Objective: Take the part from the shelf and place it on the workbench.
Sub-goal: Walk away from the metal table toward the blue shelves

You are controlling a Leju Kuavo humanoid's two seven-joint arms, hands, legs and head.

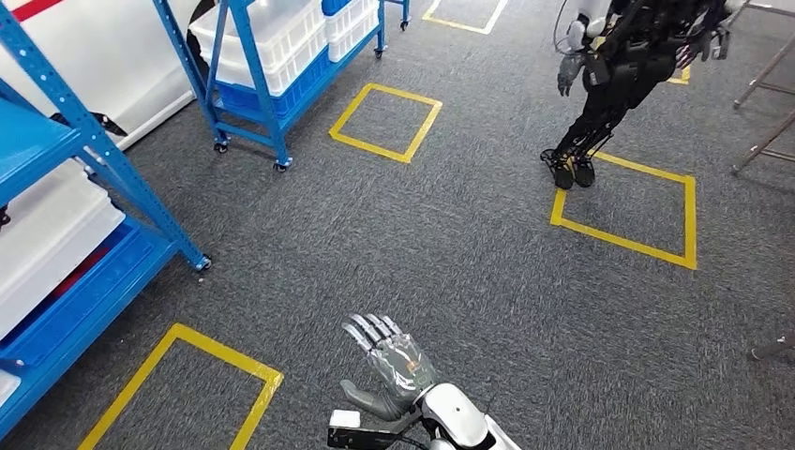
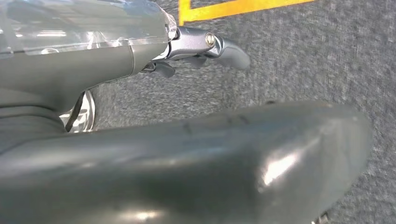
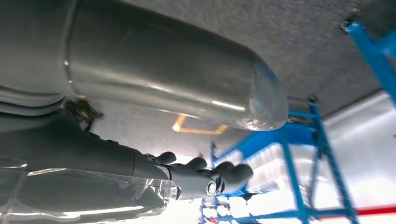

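Note:
My right hand [image 1: 394,361] is low in the head view, over grey carpet. Its fingers are spread and pointing towards the blue shelf [image 1: 103,159] on the left, and it holds nothing. That shelf carries a white bin [image 1: 47,234] on a blue tier. In the right wrist view the right hand [image 3: 187,172] reaches towards a blue shelf frame [image 3: 299,135] with white bins [image 3: 266,163]. My left hand [image 2: 140,56] hangs over the carpet with its fingers loosely extended and nothing in them. I cannot pick out a part in any bin.
A second blue wheeled shelf [image 1: 272,84] with white bins stands further back. Yellow tape squares [image 1: 384,122] [image 1: 628,211] [image 1: 178,389] mark the carpet. Another dark humanoid robot [image 1: 628,66] stands at the upper right, beside metal legs [image 1: 764,84].

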